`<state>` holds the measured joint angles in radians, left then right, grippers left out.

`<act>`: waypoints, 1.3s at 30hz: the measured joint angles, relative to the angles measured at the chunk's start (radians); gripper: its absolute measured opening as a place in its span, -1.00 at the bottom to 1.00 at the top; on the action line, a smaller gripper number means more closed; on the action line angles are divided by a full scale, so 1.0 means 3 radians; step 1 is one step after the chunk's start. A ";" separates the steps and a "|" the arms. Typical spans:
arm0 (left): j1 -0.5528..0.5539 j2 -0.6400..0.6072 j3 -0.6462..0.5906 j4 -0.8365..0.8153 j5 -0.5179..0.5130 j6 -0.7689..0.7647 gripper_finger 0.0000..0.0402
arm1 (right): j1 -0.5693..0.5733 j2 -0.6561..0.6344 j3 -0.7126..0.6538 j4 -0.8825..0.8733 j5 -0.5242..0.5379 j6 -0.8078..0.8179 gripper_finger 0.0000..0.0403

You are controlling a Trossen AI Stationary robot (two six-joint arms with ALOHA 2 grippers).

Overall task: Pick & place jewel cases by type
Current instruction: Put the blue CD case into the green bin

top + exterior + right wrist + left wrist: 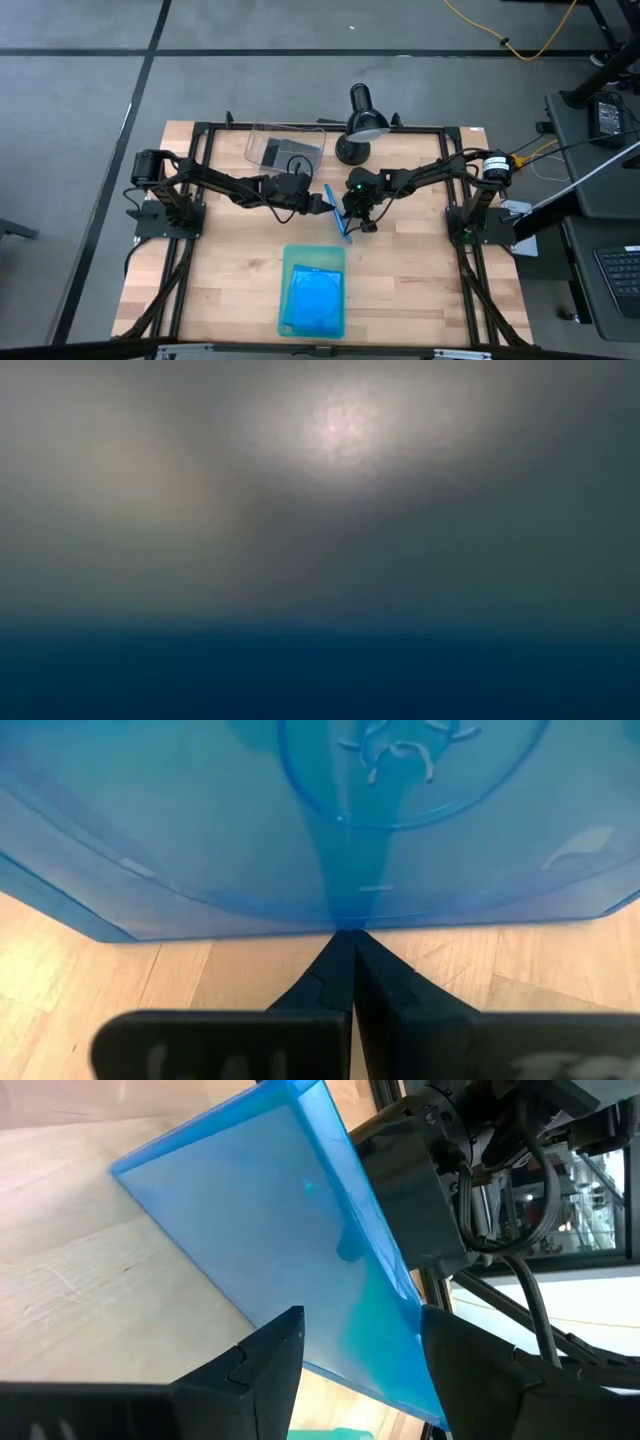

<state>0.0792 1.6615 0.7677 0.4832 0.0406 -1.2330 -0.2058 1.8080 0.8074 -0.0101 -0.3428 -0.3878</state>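
**Sorting well under way, one blue case between the arms**

Blue jewel case (336, 212) stands on edge above mid-table, between the two grippers; the right gripper (345, 935) has its fingers shut with only their tips at the case's edge, not gripping it, seen plainly in the right wrist view; the left gripper (360, 1355) has its fingers parted with the case edge lying between them, and whether they press on it I cannot tell.

Pale-green tray (313, 290) lies near the table's front edge with blue cases (312, 296) stacked in it; how many lie in that stack cannot be counted from above; the clear bin (285, 147) at the back holds dark cases (272, 152), number again unclear.

Counted with certainty: one blue case in the air, one tray, one bin, one black desk lamp (362, 120) beside the bin; no loose cases show on the bare wooden table (420, 280).

My judgement: the sort is near its end, the held case likely bound for the tray.
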 joint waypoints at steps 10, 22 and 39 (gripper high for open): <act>0.0001 -0.0025 0.0053 0.0026 -0.0052 0.0019 -0.05 | 0.0000 0.0000 -0.0001 -0.0003 -0.0003 -0.0004 -0.97; 0.0029 -0.0031 0.0064 -0.0250 0.0081 -0.0093 -0.05 | -0.0001 0.0000 -0.0001 0.0000 -0.0004 0.0000 -0.97; 0.0029 -0.0033 0.0067 -0.0732 0.0013 -0.0217 -0.36 | -0.0004 0.0000 -0.0003 0.0004 -0.0050 0.0036 -0.97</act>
<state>0.0879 1.6516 0.7879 0.2638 0.0446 -1.2981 -0.2070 1.8080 0.8066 -0.0090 -0.3578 -0.3770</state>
